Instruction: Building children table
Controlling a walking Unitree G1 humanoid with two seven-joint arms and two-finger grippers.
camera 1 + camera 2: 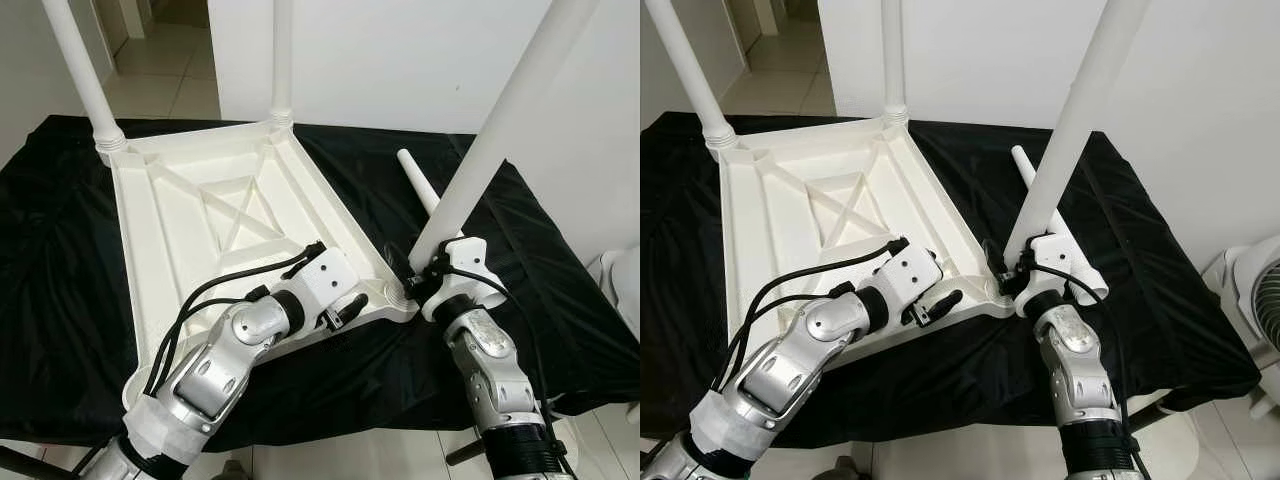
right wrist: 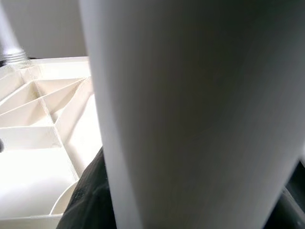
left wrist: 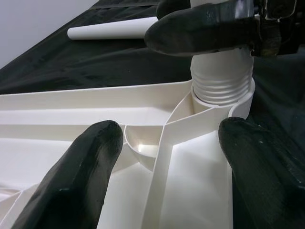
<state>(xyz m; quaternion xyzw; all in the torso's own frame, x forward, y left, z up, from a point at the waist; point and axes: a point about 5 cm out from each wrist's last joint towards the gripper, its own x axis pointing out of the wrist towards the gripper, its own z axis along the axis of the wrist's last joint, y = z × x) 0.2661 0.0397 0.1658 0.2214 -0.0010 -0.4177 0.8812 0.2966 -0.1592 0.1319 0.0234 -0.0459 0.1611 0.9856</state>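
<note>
Tabletop (image 1: 190,215), three upright legs, one loose.

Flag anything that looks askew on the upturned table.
The leg held by the right gripper leans away from the tabletop, while the two far legs stand upright. A fourth leg lies loose on the black cloth.

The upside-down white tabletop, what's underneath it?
The tabletop lies on a black cloth that spreads out past every edge. The surface that carries the cloth is another table, covered by it.
</note>
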